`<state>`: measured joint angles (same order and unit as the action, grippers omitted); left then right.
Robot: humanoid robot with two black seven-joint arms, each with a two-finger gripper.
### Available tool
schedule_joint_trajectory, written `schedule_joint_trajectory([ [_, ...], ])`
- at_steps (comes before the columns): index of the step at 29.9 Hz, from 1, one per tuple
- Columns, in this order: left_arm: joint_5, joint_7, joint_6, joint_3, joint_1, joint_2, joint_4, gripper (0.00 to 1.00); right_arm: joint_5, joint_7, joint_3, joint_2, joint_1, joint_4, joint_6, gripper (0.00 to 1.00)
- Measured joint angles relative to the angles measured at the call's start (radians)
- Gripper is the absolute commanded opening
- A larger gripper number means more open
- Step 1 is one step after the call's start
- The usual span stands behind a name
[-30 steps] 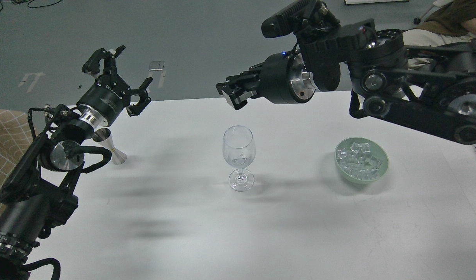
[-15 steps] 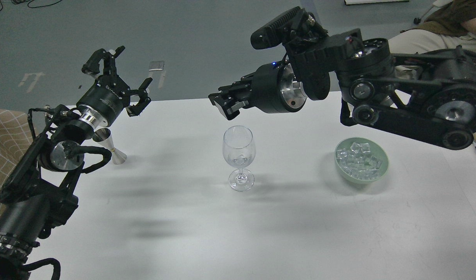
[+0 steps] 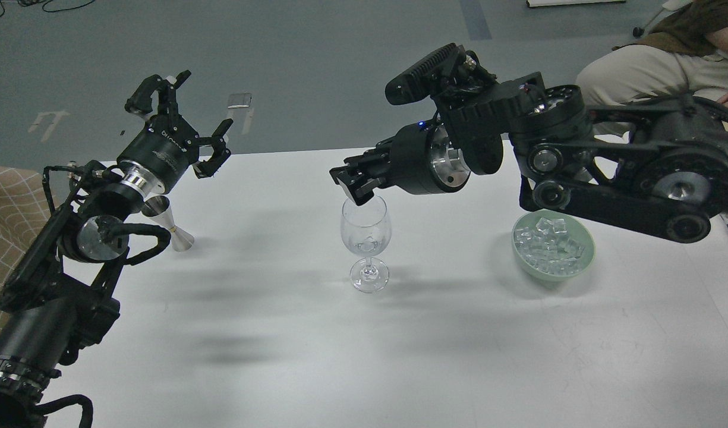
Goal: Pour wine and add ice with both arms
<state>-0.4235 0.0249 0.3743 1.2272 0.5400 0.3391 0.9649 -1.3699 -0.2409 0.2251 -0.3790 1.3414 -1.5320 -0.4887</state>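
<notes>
**Over the glass: right gripper at the rim, left arm parked wide**

At the middle of the table (image 3: 316,356) you have the clear stemmed wine glass (image 3: 365,241) standing upright, with one or two small clear pieces of ice lying low in its bowl. Most of the ice (image 3: 547,242) sits heaped in the pale green bowl (image 3: 583,257), which stands to the right of the glass and well apart from it. No stream of wine can be made out.

Your right gripper (image 3: 356,185) hangs right at the glass's rim, tips pointing down and to the left; its jaws look drawn together, but you cannot tell whether anything is pinched between them. The right arm crosses above the far edge of the green bowl.

Your left gripper (image 3: 185,122) is held high at the table's far left edge, jaws spread wide and gripping nothing. Just below its wrist, the steel jigger (image 3: 169,224) stands on the table.
</notes>
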Motion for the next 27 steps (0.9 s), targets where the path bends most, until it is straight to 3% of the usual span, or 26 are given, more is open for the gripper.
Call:
schedule_joint_trajectory([
  [27,0.005,-0.001,0.000,0.000,0.000,0.001,-0.006,0.98,0.002,0.000,-0.042,-0.032,0.007,-0.029,0.000,0.00],
])
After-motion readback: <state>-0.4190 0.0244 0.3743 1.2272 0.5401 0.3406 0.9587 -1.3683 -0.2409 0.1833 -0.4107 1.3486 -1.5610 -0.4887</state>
